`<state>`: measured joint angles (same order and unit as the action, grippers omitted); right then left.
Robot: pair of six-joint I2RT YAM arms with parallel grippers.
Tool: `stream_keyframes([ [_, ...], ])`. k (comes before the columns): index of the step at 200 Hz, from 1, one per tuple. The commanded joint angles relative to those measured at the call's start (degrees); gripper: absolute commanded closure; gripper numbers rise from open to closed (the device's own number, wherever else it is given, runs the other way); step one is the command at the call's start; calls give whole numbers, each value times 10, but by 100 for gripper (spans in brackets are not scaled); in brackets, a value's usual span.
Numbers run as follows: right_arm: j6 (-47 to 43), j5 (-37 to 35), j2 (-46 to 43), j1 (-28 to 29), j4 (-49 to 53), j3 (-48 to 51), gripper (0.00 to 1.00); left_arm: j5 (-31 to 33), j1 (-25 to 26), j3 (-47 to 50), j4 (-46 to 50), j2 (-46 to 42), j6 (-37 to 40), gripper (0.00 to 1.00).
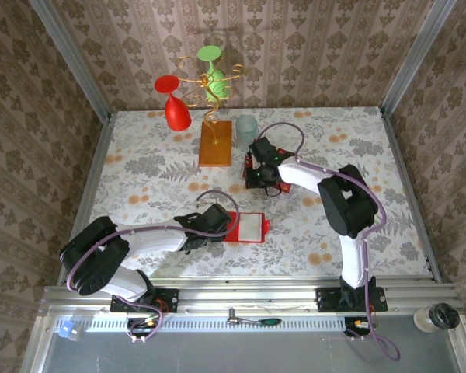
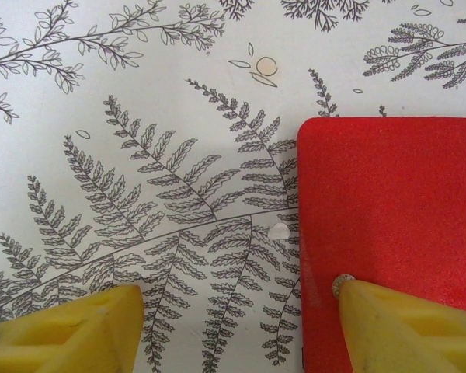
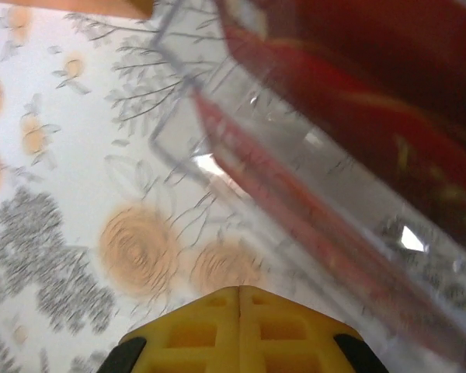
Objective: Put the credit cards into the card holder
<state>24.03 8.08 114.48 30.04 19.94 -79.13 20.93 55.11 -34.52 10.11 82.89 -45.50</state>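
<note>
The card holder (image 1: 248,228) lies open on the table in front of the left arm, its pale inside with a red border facing up. In the left wrist view its red face (image 2: 392,210) carries a small snap dot (image 2: 342,285). My left gripper (image 2: 237,330) is open and low over the holder's left edge, one finger (image 2: 404,326) over the red face and the other over bare tablecloth. The credit cards (image 3: 357,93) sit blurred and red in a clear plastic stand (image 3: 295,179). My right gripper (image 3: 239,294) is shut and empty just beside that stand (image 1: 255,180).
A wire rack on an orange base (image 1: 216,144) holds a red glass (image 1: 175,105) and a green glass (image 1: 211,66) at the back. A pale cup (image 1: 246,127) stands beside it. Patterned walls enclose the table on three sides.
</note>
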Motion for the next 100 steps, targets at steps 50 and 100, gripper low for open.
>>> stream_keyframes([
  [50, 81, 40, -209, 78, -4, 177, 64, 20, 8, 5, 8, -8, -21, 32],
  [100, 144, 50, -227, 115, -80, 266, 81, 21, 8, 1, 16, -24, -19, 32],
])
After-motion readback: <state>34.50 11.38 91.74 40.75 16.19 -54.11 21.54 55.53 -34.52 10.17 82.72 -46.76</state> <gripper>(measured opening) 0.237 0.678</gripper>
